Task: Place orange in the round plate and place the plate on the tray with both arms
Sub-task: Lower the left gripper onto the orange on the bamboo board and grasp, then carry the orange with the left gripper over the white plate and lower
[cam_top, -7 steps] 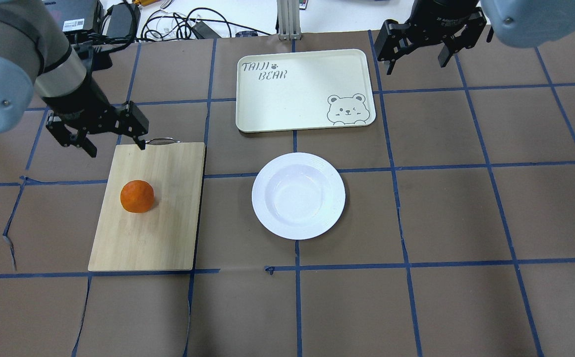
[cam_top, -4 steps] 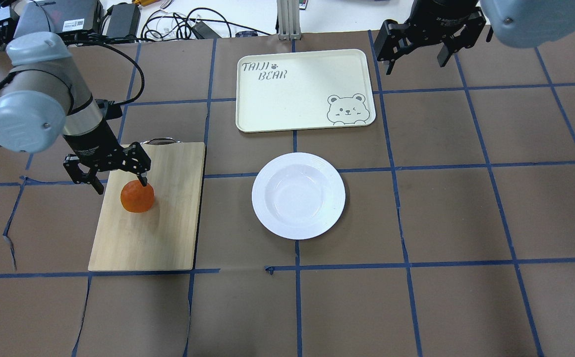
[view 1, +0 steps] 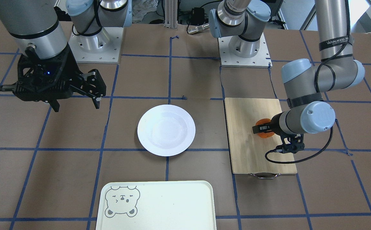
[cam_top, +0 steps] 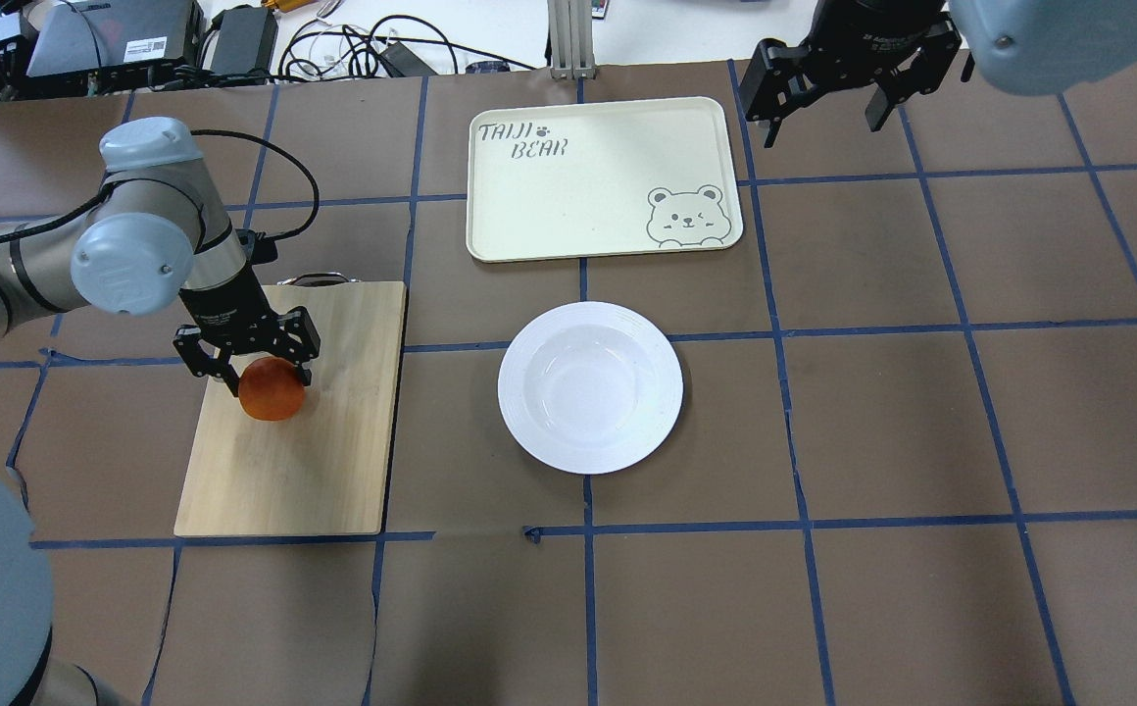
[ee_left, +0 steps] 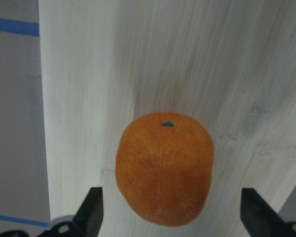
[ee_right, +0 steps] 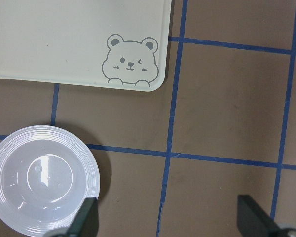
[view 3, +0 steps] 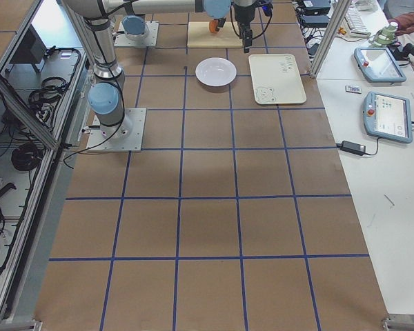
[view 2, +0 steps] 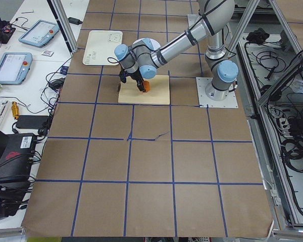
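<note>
left gripper [cam_top: 268, 382] wide open, fingers [ee_left: 91, 213] flanking the orange [cam_top: 271, 394], gap each side, no contact. orange sits on bamboo board [cam_top: 333, 451], left side. right gripper [cam_top: 820, 127] also wide, empty, above the table [cam_top: 921, 441] by the tray [cam_top: 578, 196] far-right corner. round plate [cam_top: 521, 417] centre, just near of tray. brown paper, blue tape grid.

The brown table [cam_top: 921, 422] carries the tray [cam_top: 578, 196], round plate [cam_top: 590, 387] and cutting board [cam_top: 333, 451].

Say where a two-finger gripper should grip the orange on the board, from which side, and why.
Grip the orange across its widest middle, coming straight down from above. It is round and rests on the flat board, with bare board on either side for the fingers. The open left gripper straddles it this way.
</note>
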{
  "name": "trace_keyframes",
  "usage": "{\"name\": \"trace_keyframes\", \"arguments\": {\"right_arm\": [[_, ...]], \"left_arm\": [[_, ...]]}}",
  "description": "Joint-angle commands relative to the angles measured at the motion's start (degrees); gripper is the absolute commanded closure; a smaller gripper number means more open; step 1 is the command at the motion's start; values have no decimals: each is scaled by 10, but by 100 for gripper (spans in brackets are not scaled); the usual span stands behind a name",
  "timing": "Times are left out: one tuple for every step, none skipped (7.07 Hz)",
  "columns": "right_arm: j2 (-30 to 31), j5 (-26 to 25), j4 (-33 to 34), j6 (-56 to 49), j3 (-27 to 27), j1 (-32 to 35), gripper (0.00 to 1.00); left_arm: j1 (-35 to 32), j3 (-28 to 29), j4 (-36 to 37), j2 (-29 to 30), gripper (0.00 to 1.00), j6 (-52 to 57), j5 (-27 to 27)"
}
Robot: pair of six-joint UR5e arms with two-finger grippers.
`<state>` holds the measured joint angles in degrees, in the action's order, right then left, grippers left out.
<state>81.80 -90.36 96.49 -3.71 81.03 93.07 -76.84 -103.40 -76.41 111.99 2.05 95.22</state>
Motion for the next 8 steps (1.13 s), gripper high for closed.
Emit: {"name": "trace_keyframes", "arguments": {"right_arm": [[0, 2, 0, 0, 0, 0, 0], [0, 0, 0, -1, 0, 0, 0], [-1, 4, 2, 0, 0, 0, 0], [-1, 4, 2, 0, 0, -1, 0], [-1, -3, 0, -1, -1, -4, 0], [-1, -4, 2, 2, -3, -10, 0], [-1, 5, -1, 8, -3, -14, 0], [0, 5, 1, 9, -5, -17, 0]], "left_arm": [[-4, 29, -21, -1, 92, -5, -19], [-16, 49, -69, -14, 96, -21, -60], [-43, 70, -104, -26, 96, -49, -96], [-91, 77, -108, -30, 96, -133, -139], [-146, 84, -81, -16, 96, -211, -188], [-197, 84, -13, -5, 96, -269, -216], [-246, 79, 19, 9, 95, -331, -215], [-284, 77, 65, 29, 95, -345, -212]]}}
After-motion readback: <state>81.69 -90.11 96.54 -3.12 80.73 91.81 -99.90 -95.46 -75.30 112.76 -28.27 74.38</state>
